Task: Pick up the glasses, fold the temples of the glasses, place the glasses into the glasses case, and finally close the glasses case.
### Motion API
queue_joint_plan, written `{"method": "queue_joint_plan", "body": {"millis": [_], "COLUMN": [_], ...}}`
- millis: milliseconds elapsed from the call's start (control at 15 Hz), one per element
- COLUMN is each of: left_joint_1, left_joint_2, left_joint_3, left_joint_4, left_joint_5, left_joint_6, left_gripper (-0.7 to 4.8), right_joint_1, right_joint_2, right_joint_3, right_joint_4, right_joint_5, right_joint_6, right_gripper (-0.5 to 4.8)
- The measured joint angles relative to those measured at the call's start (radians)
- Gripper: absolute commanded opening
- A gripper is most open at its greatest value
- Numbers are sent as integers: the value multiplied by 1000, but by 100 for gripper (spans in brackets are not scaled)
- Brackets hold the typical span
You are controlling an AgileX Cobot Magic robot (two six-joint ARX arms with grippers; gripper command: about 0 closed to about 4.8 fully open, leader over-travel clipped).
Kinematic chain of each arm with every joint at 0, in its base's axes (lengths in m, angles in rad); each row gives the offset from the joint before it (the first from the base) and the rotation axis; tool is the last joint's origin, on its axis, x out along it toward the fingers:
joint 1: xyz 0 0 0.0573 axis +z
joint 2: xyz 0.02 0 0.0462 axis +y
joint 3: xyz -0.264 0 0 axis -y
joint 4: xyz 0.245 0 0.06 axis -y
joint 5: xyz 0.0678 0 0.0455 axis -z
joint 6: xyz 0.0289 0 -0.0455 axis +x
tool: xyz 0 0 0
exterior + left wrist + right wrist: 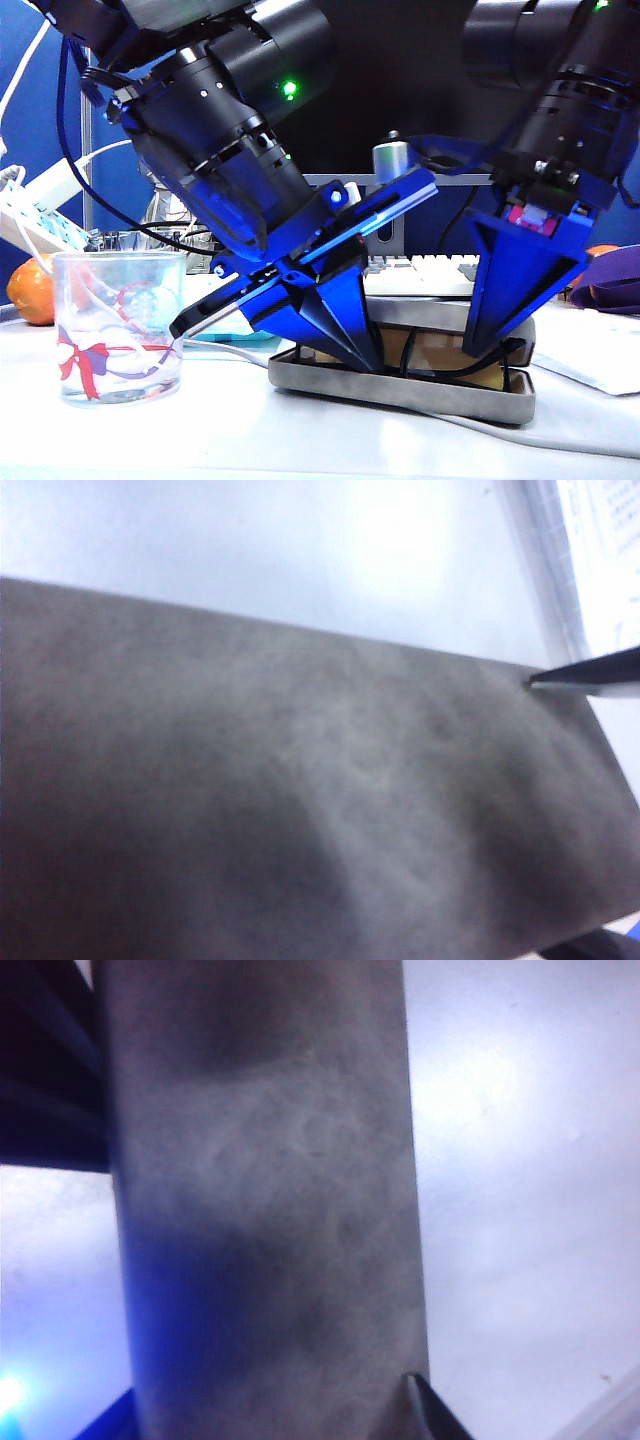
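- Here, at the far left of the exterior view, an orange round fruit (30, 292) is sitting on the white table (300, 440), partly hidden behind a clear ribbon-printed drinking tumbler (120, 325).
- The left gripper (345, 345), a blue two-finger pincer, is reaching down into the left half of the oblong grey suede-like glasses case (400, 388); its jaws are pressed together, and whether anything is caught between them is not visible.
- The case is lying open on the table between tumbler and white paper (595, 355), its yellowish-beige lining showing inside.
- Thin black temples (408, 352) of the glasses are showing inside the case, between the two grippers.
- The right gripper (495, 340) is pointing down at the right half of the case; its jaws are standing partly open.
- Both wrist views are filling with blurred grey case surface (300, 810) (270, 1210).
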Motion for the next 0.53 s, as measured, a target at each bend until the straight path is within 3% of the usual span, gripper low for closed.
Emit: {"method": "queue_joint_plan", "body": {"millis": [266,532], "left_joint_1": [0,3], "left_joint_2": [0,-6], "left_joint_3": [3,11], "left_joint_4": [36,61], "left_joint_5": [-19,-34], "left_joint_6": [0,0], "left_gripper": [-3,-3], "right_joint_1": [50,45], "right_joint_2": [-13,-16], "right_joint_3": [11,18], "right_joint_4": [18,50], "right_joint_5": [90,120], "right_joint_6": [-12,-10], "right_gripper": [42,3]}}
